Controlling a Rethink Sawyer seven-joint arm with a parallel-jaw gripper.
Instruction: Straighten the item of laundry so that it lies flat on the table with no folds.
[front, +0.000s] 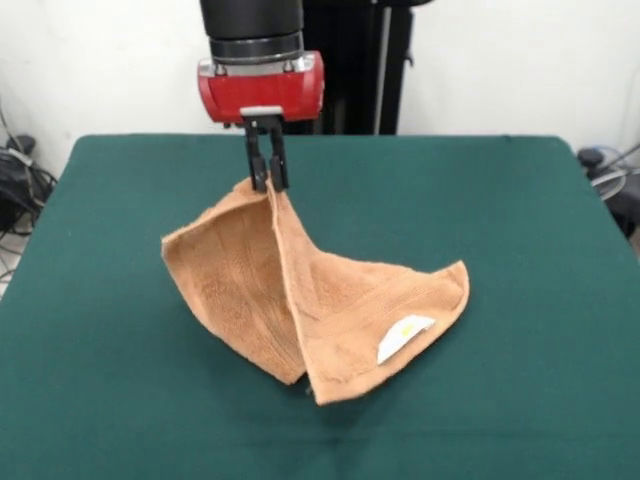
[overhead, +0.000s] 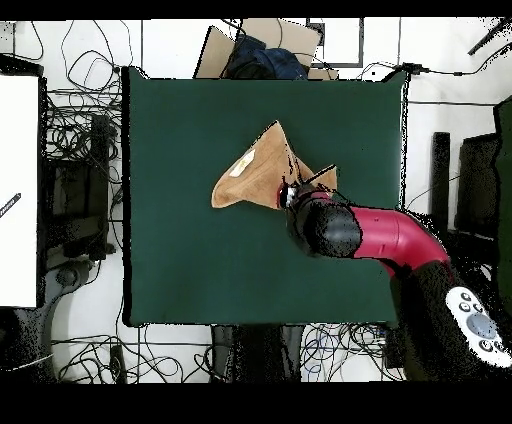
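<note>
The orange-tan terry towel (front: 320, 300) hangs in a tent shape above the dark green table (front: 120, 380). My gripper (front: 267, 184) is shut on one corner of it and holds that corner up. The towel's lower edges rest on the table, with a fold running down its middle. A small white label (front: 403, 337) shows on the right flap near the table. In the overhead view the towel (overhead: 260, 170) lies just up and left of the red arm, which hides the gripper and the held corner.
The arm's red wrist housing (front: 260, 90) is right above the towel. Cables (overhead: 80, 140) and equipment lie on the floor around the table. A cardboard box (overhead: 265, 45) stands past the table's far edge in the overhead view.
</note>
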